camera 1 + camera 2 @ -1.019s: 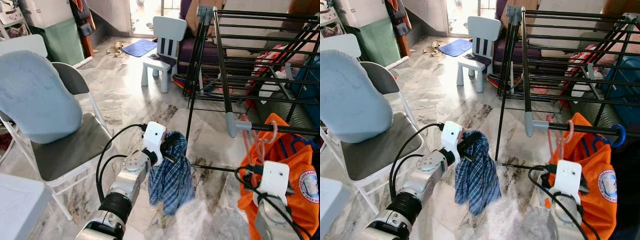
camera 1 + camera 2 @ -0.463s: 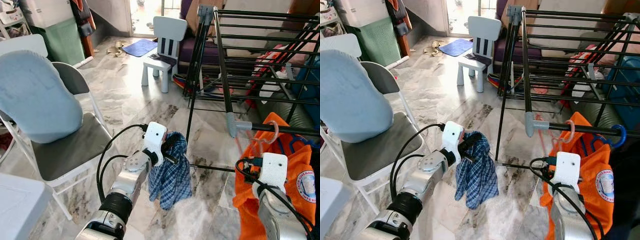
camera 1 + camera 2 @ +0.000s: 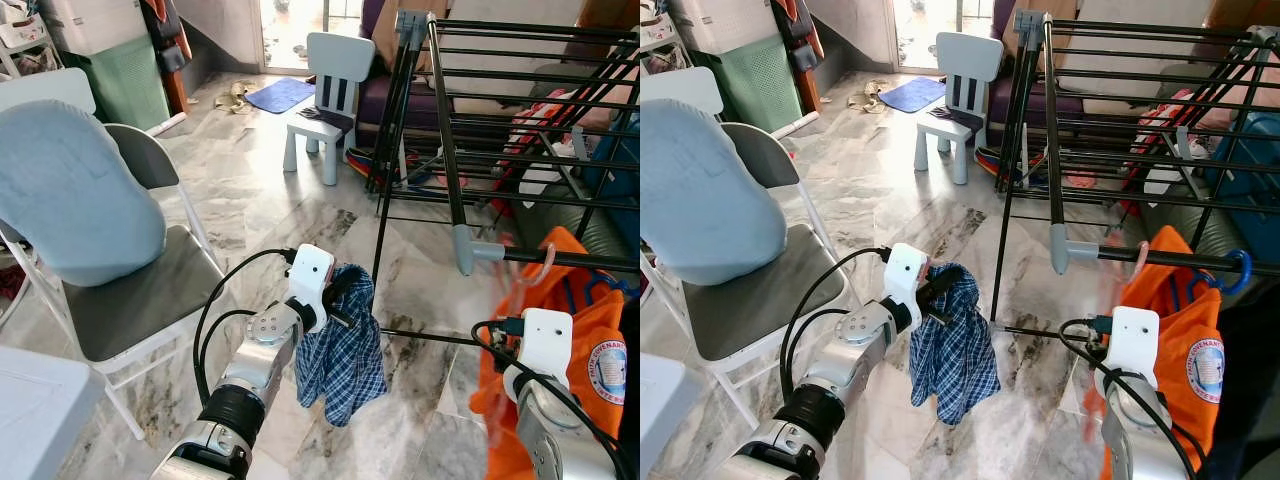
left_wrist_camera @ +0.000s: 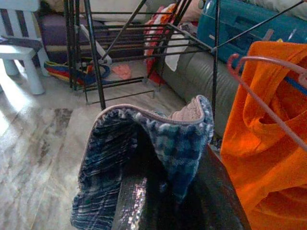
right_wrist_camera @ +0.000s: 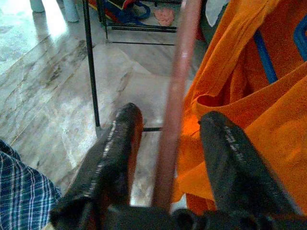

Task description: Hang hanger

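A pink hanger (image 5: 175,72) is next to an orange shirt (image 3: 590,320); its hook (image 3: 543,262) sits at the black drying rack's near rail (image 3: 570,260), beside the grey corner joint (image 3: 465,250). My right gripper (image 5: 172,115) is just below, open, its fingers (image 5: 120,143) on either side of the hanger's rod with gaps showing. The left gripper (image 3: 340,290) is held out over the floor at centre, shut on a blue plaid cloth (image 3: 345,350) that hangs down from it.
A folding chair (image 3: 140,300) with a pale blue cushion (image 3: 70,190) stands at left. A small white chair (image 3: 330,90) is farther back by the rack's legs. A blue hanger (image 3: 1238,268) hangs on the same rail. Marble floor lies open ahead.
The right gripper has moved a little at the same height and the orange shirt has shifted with it; the hook stays at the rail. The left gripper still holds the plaid cloth.
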Available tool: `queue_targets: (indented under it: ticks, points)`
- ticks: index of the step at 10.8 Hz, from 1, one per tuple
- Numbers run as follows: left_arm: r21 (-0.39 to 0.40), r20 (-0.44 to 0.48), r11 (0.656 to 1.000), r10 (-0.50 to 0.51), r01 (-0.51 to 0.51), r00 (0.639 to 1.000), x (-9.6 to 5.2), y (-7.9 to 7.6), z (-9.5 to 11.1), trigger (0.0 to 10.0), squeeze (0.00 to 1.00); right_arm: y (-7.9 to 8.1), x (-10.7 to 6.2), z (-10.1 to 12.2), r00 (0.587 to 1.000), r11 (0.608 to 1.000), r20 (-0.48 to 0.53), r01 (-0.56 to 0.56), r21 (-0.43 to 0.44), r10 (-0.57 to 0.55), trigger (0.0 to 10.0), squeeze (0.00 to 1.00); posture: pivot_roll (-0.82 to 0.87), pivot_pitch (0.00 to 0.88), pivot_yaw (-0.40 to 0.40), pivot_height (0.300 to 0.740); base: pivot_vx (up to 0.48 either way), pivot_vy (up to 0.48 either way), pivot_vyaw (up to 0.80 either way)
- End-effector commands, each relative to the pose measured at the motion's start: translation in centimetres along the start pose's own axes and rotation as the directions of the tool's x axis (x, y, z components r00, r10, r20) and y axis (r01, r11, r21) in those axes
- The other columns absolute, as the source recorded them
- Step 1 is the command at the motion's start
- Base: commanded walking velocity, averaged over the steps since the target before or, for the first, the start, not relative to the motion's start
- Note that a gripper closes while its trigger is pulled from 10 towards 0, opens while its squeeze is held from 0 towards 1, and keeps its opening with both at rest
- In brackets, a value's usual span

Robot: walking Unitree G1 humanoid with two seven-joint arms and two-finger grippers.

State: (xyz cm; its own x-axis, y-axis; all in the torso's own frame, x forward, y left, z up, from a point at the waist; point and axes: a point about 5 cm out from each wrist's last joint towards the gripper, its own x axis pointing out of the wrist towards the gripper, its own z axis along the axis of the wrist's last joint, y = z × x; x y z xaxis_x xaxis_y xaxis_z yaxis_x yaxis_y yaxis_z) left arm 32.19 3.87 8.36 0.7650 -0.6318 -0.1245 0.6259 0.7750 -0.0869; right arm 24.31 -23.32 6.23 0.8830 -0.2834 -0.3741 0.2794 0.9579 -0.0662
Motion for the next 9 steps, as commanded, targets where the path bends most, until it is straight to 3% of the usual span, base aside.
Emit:
queue_targets:
  ticks: [1,9]
  points:
    - [0.011,0.002,1.000,-0.003,0.003,1.000,0.24,-0.14,0.36,10.0,0.00,-0.28,-0.06,-0.41,1.000,1.000,-0.024,0.009,0.010,-0.009,0.0,0.00,-0.06,0.000,-0.027,0.740,0.000,0.000,0.00]
    - [0.013,0.001,1.000,-0.008,0.008,1.000,0.36,-0.27,0.41,10.0,0.00,0.28,-0.36,-0.71,0.999,1.000,-0.034,-0.018,-0.012,0.018,0.0,0.00,-0.06,0.000,-0.026,0.740,0.000,0.000,0.00]
